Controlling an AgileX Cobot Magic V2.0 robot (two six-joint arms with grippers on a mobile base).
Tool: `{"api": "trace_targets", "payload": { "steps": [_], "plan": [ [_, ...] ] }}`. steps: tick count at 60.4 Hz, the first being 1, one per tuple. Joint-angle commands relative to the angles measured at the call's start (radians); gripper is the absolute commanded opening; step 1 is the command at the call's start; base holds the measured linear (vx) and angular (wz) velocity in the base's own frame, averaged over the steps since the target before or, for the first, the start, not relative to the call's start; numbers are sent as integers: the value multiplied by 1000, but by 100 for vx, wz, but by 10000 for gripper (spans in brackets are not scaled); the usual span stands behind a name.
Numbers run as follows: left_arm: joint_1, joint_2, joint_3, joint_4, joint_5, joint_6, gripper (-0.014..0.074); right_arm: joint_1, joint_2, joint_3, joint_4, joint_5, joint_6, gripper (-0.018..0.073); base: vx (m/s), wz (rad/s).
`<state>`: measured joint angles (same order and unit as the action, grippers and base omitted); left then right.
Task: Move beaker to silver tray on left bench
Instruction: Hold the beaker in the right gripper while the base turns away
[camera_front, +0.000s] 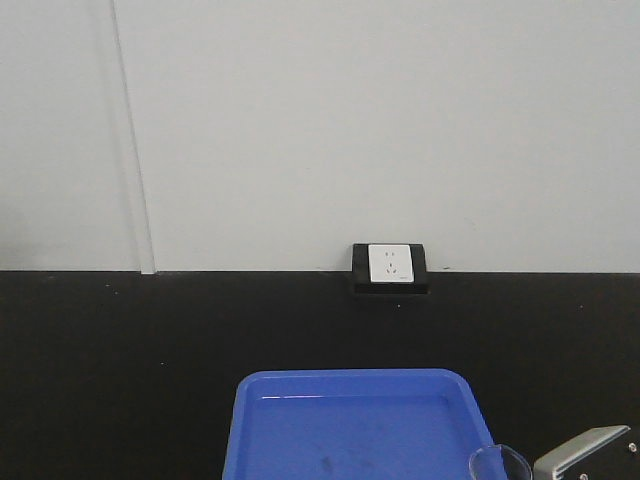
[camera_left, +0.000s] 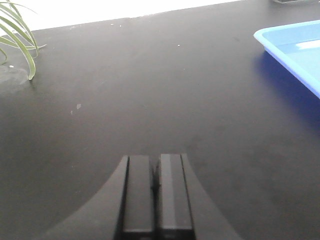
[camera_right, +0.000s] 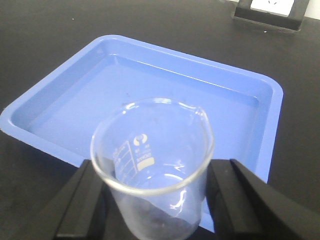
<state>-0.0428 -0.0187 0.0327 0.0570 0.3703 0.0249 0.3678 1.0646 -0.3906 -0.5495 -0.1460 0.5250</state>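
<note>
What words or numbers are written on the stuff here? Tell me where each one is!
beaker: white print on the glass, with a round logo, scale lines and a small label block, all too blurred to read.
wall socket: only the plug holes show, no words to read.
blue tray: no writing on it.
So nothing here can be read.

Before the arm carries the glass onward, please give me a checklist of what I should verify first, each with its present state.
1. Beaker clamped by the right gripper: ok.
2. Beaker upright, with nothing inside: ok.
3. Beaker lifted off the blue tray: ok.
4. Silver tray in view: not ok, no camera shows it.
5. Left gripper shut, holding nothing, above the black bench: ok.
</note>
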Motion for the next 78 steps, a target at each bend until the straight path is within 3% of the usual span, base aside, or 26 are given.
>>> {"api": "trace_targets", "payload": {
  "steps": [1, 37, 78],
  "plan": [
    [-7, -8, 20, -3, -75, -2, 1, -2, -18, -26, 3, -69, -7, -12, 0, 0],
    [-7, -8, 20, -3, -75, -2, 1, -2, -18, -26, 3, -66, -6, -11, -4, -2],
    [-7, -8, 20, -3, -75, -2, 1, -2, -18, -26, 3, -66, -3, -11, -25, 8]
  ]
}}
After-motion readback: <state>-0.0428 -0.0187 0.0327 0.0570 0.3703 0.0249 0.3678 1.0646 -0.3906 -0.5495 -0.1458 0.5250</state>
